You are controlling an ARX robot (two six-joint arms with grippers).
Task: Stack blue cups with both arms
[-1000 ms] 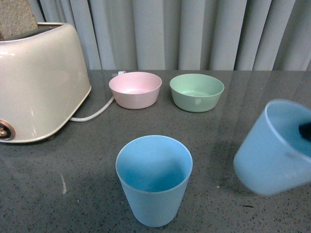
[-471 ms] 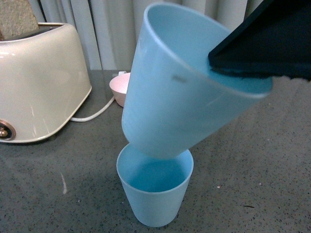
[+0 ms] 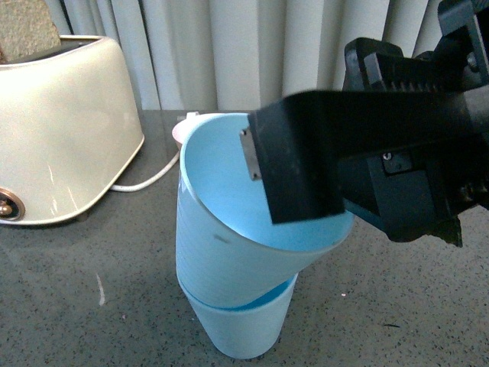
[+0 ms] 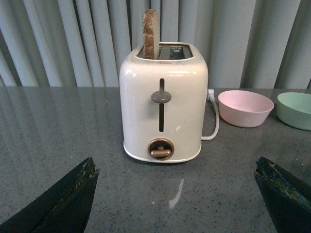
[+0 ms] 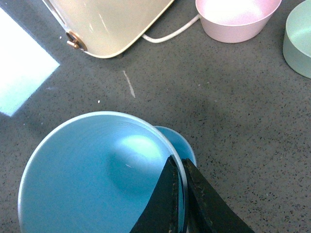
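Observation:
My right gripper point(image 3: 306, 176) is shut on the rim of a light blue cup point(image 3: 229, 229), one jaw inside the cup and one outside. That cup is tilted, and its base sits in the mouth of a second blue cup point(image 3: 241, 325) standing upright on the dark table. In the right wrist view the held cup point(image 5: 92, 174) fills the lower left, the gripper point(image 5: 179, 167) pinches its rim, and the lower cup's rim point(image 5: 187, 148) peeks out behind. My left gripper point(image 4: 177, 182) is open and empty, low over the table, facing the toaster. No cup shows in the left wrist view.
A cream toaster point(image 3: 53, 130) with a slice of bread stands at the left, its white cord point(image 3: 149, 180) running back toward a pink bowl point(image 5: 238, 19). A green bowl point(image 5: 299, 41) sits next to the pink one. Grey curtains hang behind the table.
My right gripper has carried the blue cup left from the right edge, over the standing cup, and lowered its base into that cup's mouth. The standing cup has not moved.

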